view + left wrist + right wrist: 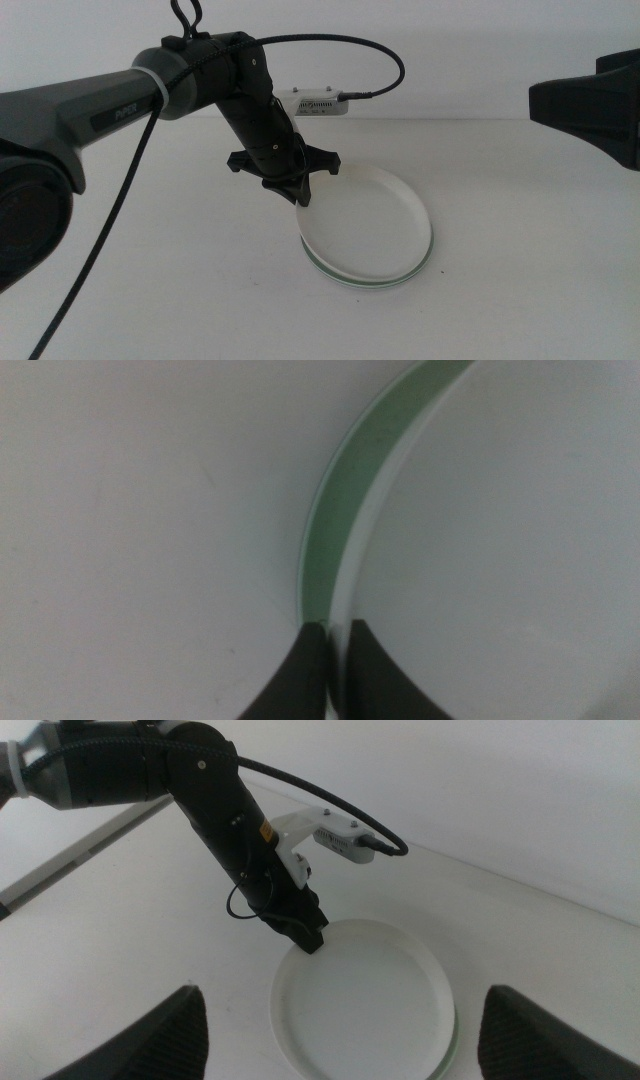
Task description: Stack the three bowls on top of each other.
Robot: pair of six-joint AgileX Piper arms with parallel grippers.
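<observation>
A white bowl (372, 225) lies in a pale mint green bowl (345, 273) at the table's middle, and only a thin green edge shows under it. In the left wrist view the green bowl (335, 510) appears as a crescent beside the white bowl (500, 540). My left gripper (300, 195) reaches down from the left, its jaws (338, 650) shut on the white bowl's far-left rim. My right gripper (345, 995) hangs high over the bowls with its jaws wide apart and empty; its arm (590, 100) shows at the right edge.
A small white box (320, 102) with a black cable plugged into it is the camera on the left arm's wrist. The left arm's cable hangs down along the left side. Bare white table (520, 260) surrounds the bowls.
</observation>
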